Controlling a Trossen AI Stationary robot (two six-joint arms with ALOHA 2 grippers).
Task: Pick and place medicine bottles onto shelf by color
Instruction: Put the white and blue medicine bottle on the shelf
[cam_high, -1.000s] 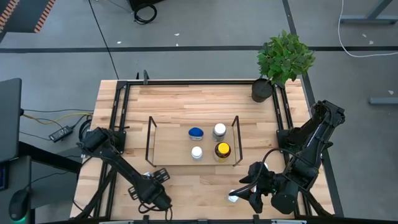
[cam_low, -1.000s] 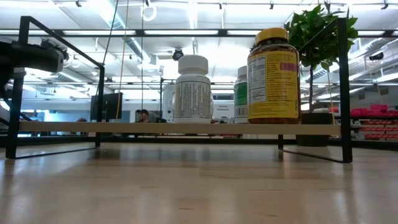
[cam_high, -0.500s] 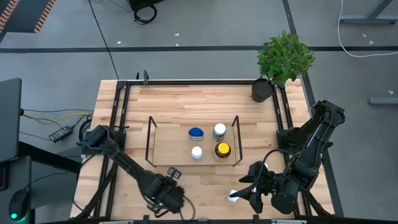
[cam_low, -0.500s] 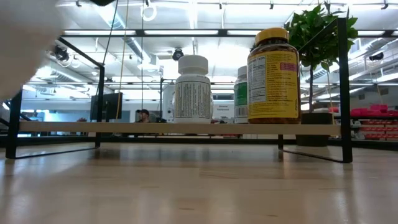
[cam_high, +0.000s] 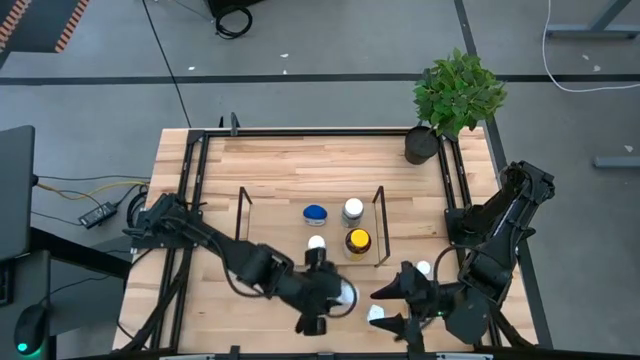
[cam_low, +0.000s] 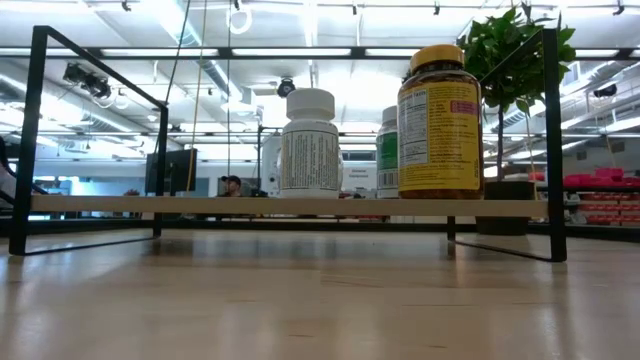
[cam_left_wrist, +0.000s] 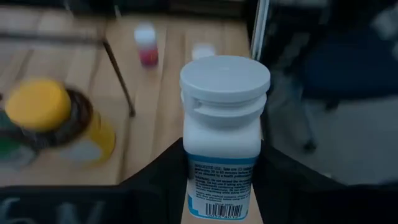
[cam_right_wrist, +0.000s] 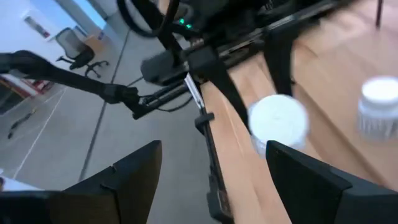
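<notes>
My left gripper (cam_high: 333, 297) is shut on a white-capped white bottle (cam_left_wrist: 224, 124) near the table's near edge, in front of the shelf. The shelf (cam_high: 262, 236) holds a blue-capped bottle (cam_high: 316, 213), two white-capped bottles (cam_high: 352, 208) and the amber yellow-capped bottle (cam_high: 358, 241), all standing on their bases. My right gripper (cam_high: 386, 308) is open at the near right. A white-capped bottle (cam_high: 377, 313) stands on the table well below its spread fingers, untouched; the bottle in the middle of the right wrist view (cam_right_wrist: 278, 119) is the one my left gripper holds. My left gripper pinches the bottle's lower body (cam_left_wrist: 222, 186) between its two fingers (cam_left_wrist: 163, 180), one on each side of the label. The bottle lies along the fingers, its cap (cam_left_wrist: 225, 78) pointing away from the wrist toward the table's right. It looks clear of the table.
Another white-capped bottle (cam_high: 423, 268) stands on the table right of the shelf. A potted plant (cam_high: 455, 95) is at the far right corner. The black frame (cam_high: 192, 190) edges the table. My two grippers are close together at the near edge.
My left gripper has swept along the near edge toward the table's right, from the near left to just in front of the shelf, close to my right gripper. My right gripper has shifted slightly, uncovering the white-capped bottle right of the shelf.
</notes>
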